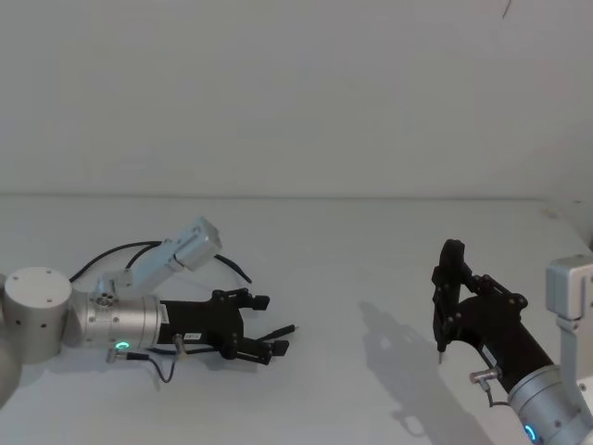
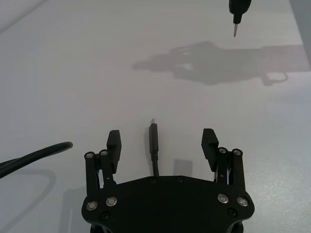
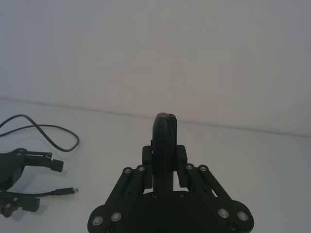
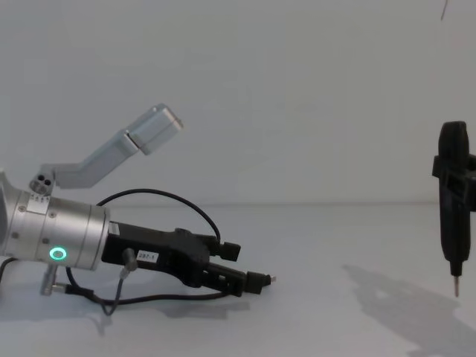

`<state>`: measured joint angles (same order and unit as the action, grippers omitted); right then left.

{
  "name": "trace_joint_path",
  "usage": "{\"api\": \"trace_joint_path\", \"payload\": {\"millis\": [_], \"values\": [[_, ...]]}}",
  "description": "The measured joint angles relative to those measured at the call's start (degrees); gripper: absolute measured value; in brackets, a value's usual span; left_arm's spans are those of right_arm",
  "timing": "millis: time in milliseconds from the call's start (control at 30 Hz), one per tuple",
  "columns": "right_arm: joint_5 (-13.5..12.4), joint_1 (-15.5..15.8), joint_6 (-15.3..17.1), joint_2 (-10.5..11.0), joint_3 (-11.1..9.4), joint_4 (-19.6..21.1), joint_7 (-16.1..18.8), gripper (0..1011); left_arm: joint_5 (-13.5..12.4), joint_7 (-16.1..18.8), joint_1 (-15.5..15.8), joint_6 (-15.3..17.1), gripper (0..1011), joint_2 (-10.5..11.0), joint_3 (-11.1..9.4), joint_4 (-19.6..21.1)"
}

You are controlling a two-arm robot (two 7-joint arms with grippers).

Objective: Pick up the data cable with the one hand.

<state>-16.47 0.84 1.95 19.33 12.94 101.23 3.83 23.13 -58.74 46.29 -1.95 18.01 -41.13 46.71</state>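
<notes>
The cable point(image 2: 153, 141) lies on the white table point(image 1: 352, 250); it loops behind the left gripper point(image 1: 271, 324), runs under the palm and ends in a plug point(image 1: 288, 328) with a silver tip; the plug sits in the gap between the two fingers point(image 2: 113, 141), touching neither. The left gripper is low over the table at the robot's left, its jaws spread wide, one either side of the plug, grasping nothing. A short wire with a silver connector point(image 4: 127, 260) hangs under the left wrist, just beside the cable. Nothing lies between the fingers and the plug. The right gripper point(image 1: 442, 348) hangs well apart at the right, fingers level above the table, jaws closed on a black tool held upright; its shadow point(image 1: 394, 348) falls on the bare table between the two grippers.
</notes>
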Motion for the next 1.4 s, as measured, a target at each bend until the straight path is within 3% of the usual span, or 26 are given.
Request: {"api": "trace_joint_path", "payload": {"millis": [567,733,1400], "values": [[0.0,0.0,0.0,0.0,0.0,0.0,0.0,279,-2.01,1.11,1.36,-1.19,968,-2.29,-1.05,-3.95],[0.0,0.0,0.0,0.01,0.0,0.0,0.0,279,-2.42,1.76,1.38,-1.29,873,-2.76,-1.03,-4.6],[0.0,0.0,0.0,0.0,0.0,0.0,0.0,279,-3.34,3.03,1.18,-1.91,234,-3.87,-0.17,-5.66]]}}
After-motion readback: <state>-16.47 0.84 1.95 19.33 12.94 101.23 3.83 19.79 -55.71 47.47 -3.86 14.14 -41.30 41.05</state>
